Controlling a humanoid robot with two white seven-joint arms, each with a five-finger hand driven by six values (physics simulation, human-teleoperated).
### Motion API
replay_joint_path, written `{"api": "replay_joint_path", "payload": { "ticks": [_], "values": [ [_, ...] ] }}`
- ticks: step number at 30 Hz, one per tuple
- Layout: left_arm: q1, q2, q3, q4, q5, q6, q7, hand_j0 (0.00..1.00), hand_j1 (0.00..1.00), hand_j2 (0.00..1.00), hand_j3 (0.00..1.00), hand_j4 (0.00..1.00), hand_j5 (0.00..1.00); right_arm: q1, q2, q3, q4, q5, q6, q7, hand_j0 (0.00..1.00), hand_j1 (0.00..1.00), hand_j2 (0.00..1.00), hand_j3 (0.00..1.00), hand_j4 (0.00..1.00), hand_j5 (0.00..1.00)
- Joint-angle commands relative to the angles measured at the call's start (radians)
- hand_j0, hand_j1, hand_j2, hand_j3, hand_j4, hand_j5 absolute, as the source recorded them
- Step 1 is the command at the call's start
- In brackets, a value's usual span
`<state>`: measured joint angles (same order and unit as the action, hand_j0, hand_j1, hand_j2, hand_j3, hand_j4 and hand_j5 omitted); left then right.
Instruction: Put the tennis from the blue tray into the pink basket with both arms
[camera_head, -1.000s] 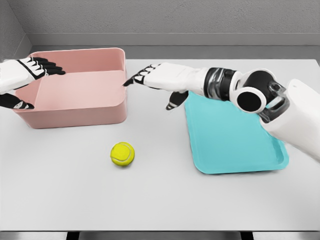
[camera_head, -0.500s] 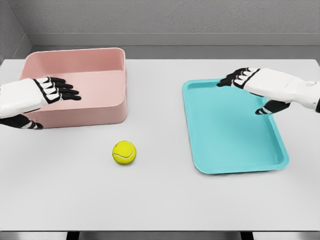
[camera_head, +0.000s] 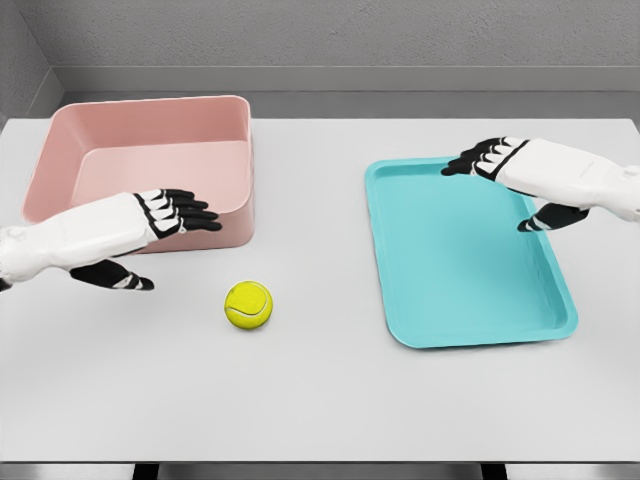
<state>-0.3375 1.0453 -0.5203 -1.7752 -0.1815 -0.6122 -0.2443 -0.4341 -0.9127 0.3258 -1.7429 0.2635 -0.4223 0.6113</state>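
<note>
Currently the fuzzy yellow-green tennis ball (camera_head: 247, 305) sits on the bare white tabletop (camera_head: 320, 400), not on the flat turquoise plastic tray (camera_head: 460, 260) the task names as its start. It lies between the tray and the rounded pink plastic basket (camera_head: 150, 165), just in front of the basket's near right corner and apart from its wall. A sphere, so no long axis to line up with; approach direction is free.

Key relation: the ball lies to the right of the left hand (camera_head: 150, 235) and a little nearer the camera. That hand hovers in front of the basket's near wall, fingers (camera_head: 190, 210) extended flat and pointing right, thumb dropped below, holding nothing. Clear table between it and the ball.

The right hand (camera_head: 520, 175) is over the tray's far right part, fingers extended and pointing left, thumb hanging down, also holding nothing. The ball is well apart from it, across the tray's left rim, to its left and nearer the camera.

So the left hand is clearly nearer. My read: the next move is a reach right and down by the left hand, then a short lift up and back over the basket's near wall. Risk: any nudge before the fingers close and the ball rolls.
</note>
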Motion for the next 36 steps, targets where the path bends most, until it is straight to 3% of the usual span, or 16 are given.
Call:
{"api": "replay_joint_path", "payload": {
  "ticks": [1, 3, 5, 12, 28, 30, 36],
  "values": [
    [0.000, -0.040, -0.001, -0.001, 0.001, 0.001, -0.001, 1.00, 1.00, 1.00, 1.00, 1.00, 1.00, 0.000, 0.001, 0.001, -0.004, -0.004, 0.002, 0.000, 1.00, 1.00, 1.00, 1.00, 1.00, 1.00],
    [-0.002, -0.045, -0.012, -0.001, -0.006, 0.001, -0.007, 1.00, 1.00, 1.00, 1.00, 1.00, 1.00, 0.002, 0.000, 0.001, -0.004, -0.004, 0.002, 0.000, 1.00, 1.00, 1.00, 1.00, 1.00, 1.00],
    [-0.002, -0.062, -0.015, -0.001, -0.010, 0.001, -0.067, 1.00, 1.00, 1.00, 1.00, 1.00, 1.00, 0.000, 0.000, 0.001, -0.006, -0.004, 0.002, 0.000, 1.00, 1.00, 1.00, 1.00, 1.00, 1.00],
    [-0.012, -0.133, -0.015, -0.001, -0.124, 0.001, -0.069, 1.00, 1.00, 1.00, 1.00, 1.00, 1.00, 0.000, 0.003, 0.001, -0.006, -0.004, 0.002, 0.000, 1.00, 1.00, 1.00, 1.00, 1.00, 1.00],
    [-0.025, -0.205, -0.015, 0.000, -0.443, 0.001, -0.069, 1.00, 1.00, 1.00, 1.00, 1.00, 1.00, -0.002, -0.002, -0.001, -0.007, -0.004, 0.002, 0.000, 1.00, 1.00, 1.00, 1.00, 1.00, 1.00],
    [-0.026, -0.214, -0.015, 0.000, -0.477, 0.001, -0.069, 1.00, 1.00, 1.00, 1.00, 1.00, 1.00, 0.000, 0.001, -0.050, -0.006, -0.004, 0.002, 0.000, 1.00, 1.00, 1.00, 1.00, 1.00, 1.00],
    [-0.043, -0.274, -0.076, 0.000, -0.530, 0.001, -0.069, 1.00, 1.00, 1.00, 1.00, 1.00, 1.00, 0.000, -0.002, -0.079, -0.006, -0.004, 0.002, 0.000, 1.00, 1.00, 1.00, 1.00, 1.00, 1.00]
  ]
}}
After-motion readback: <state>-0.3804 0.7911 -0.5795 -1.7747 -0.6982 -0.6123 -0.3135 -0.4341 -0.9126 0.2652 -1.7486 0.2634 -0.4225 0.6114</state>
